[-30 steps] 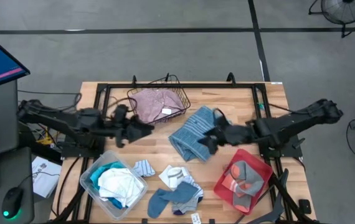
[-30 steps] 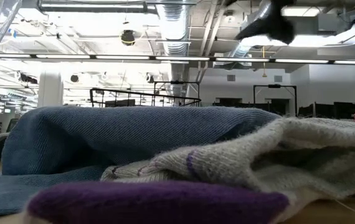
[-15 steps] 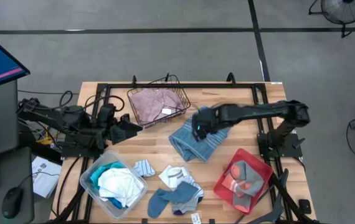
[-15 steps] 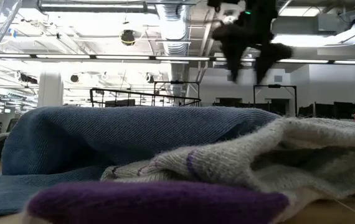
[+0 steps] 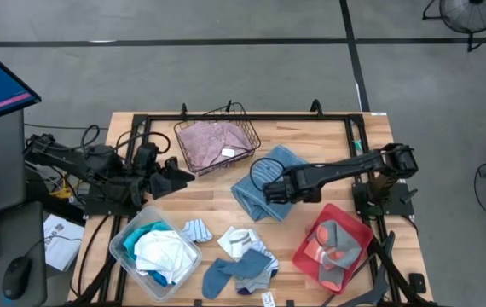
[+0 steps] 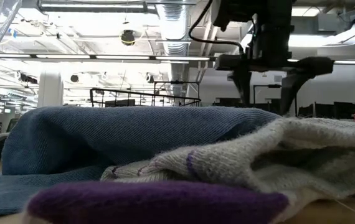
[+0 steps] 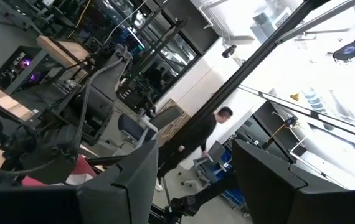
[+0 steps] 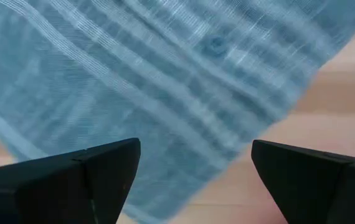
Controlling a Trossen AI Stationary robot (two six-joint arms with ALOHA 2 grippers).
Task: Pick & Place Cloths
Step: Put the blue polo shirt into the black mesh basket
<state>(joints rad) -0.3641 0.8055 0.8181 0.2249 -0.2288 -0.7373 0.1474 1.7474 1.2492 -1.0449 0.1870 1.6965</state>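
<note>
A grey-blue striped towel [image 5: 256,203] lies crumpled on the table's middle; the right wrist view shows it [image 8: 165,81] close below. My right gripper [image 5: 272,189] hangs over it, pointing down and open [image 8: 193,168], one finger on either side of the cloth. I see no touch. My left gripper [image 5: 183,177] waits open and empty [image 7: 196,186], raised at the left, beside the wire basket [image 5: 247,128] that holds a dusty pink shirt [image 5: 213,141]. Loose socks [image 5: 241,266] lie near the front edge.
A clear bin [image 5: 124,243] at the front left holds white and turquoise cloths. A red tray [image 5: 307,251] at the front right carries grey and coral socks. A small striped cloth [image 5: 196,230] lies beside the bin. Socks fill the low view's foreground [image 6: 165,155].
My right gripper has stayed near the striped towel. It has tipped from nearly level to pointing down, rolled its wrist and sunk toward the cloth. My left gripper has drawn back a little toward the left edge.
</note>
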